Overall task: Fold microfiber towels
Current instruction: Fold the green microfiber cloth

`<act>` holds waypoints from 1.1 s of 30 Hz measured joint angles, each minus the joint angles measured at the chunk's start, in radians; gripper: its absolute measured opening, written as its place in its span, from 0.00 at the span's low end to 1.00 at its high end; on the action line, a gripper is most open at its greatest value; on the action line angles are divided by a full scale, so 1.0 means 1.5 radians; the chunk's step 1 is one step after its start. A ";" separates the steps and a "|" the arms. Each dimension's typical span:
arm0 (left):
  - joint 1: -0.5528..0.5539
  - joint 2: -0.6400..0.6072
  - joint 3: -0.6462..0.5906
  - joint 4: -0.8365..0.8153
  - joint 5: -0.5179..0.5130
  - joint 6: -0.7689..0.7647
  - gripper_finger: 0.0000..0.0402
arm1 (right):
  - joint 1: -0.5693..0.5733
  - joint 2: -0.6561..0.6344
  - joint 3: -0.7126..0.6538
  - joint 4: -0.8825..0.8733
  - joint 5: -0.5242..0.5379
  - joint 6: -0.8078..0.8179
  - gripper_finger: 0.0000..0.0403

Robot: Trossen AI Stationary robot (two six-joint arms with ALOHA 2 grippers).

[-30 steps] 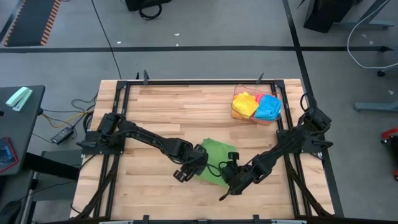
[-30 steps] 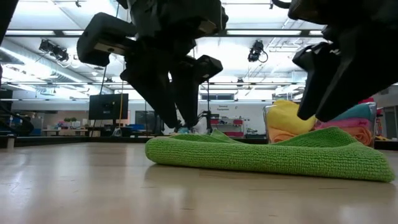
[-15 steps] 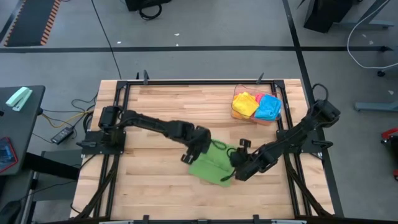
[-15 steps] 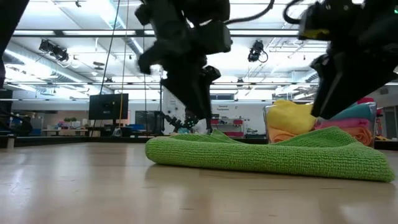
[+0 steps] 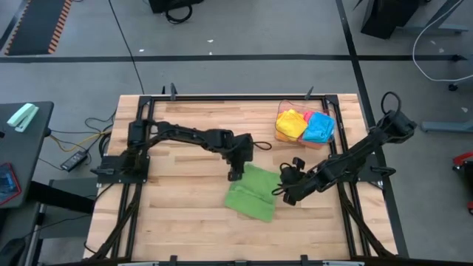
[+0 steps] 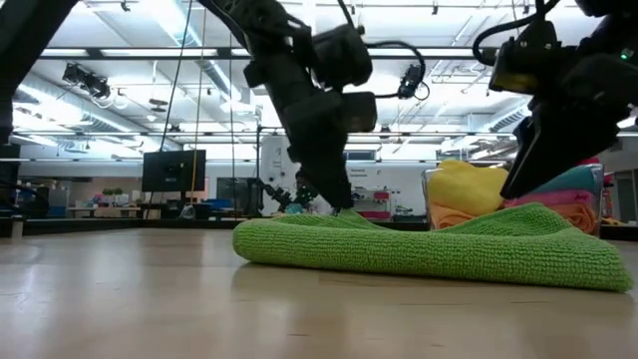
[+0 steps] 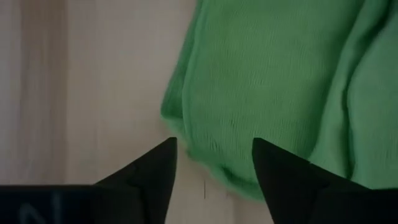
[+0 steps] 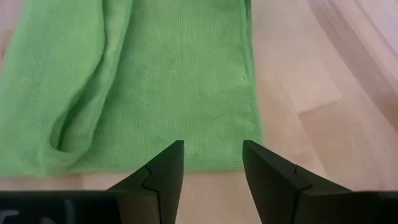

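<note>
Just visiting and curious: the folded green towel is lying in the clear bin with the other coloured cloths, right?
Not quite. The green towel lies on the wooden table, outside the clear bin, which holds only the other coloured cloths. The high view shows this.

A clear plastic bin sat near the table's far right corner. The table was of pale wooden planks within a black metal frame. Beyond its left edge, cables lay on the grey floor, beside a dark side table.
</note>
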 joint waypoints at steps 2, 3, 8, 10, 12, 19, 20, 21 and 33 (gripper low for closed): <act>0.011 0.004 0.000 0.002 0.018 -0.020 0.58 | 0.000 0.003 -0.003 0.003 0.000 -0.004 0.43; 0.015 0.006 0.000 0.000 0.019 -0.032 0.59 | 0.000 0.007 -0.003 0.011 0.000 -0.007 0.43; 0.023 0.022 0.000 0.003 0.020 -0.052 0.63 | 0.000 0.012 -0.001 0.026 -0.001 -0.020 0.43; 0.016 0.033 0.000 0.000 0.020 -0.053 0.62 | 0.000 0.012 -0.001 0.033 -0.002 -0.030 0.43; 0.004 0.051 0.001 -0.003 0.019 -0.057 0.60 | 0.000 0.012 -0.001 0.036 0.009 -0.038 0.43; -0.023 0.071 0.004 0.005 -0.031 -0.015 0.47 | 0.000 0.012 -0.001 0.052 0.018 -0.051 0.43; -0.023 0.071 0.003 0.005 -0.037 -0.013 0.44 | 0.000 0.012 -0.001 0.052 0.018 -0.051 0.43; -0.023 0.071 0.003 0.007 -0.038 -0.012 0.41 | 0.000 0.012 -0.001 0.052 0.018 -0.051 0.43; -0.022 0.060 0.001 0.009 -0.041 0.006 0.04 | -0.008 0.012 -0.017 0.054 0.031 -0.003 0.43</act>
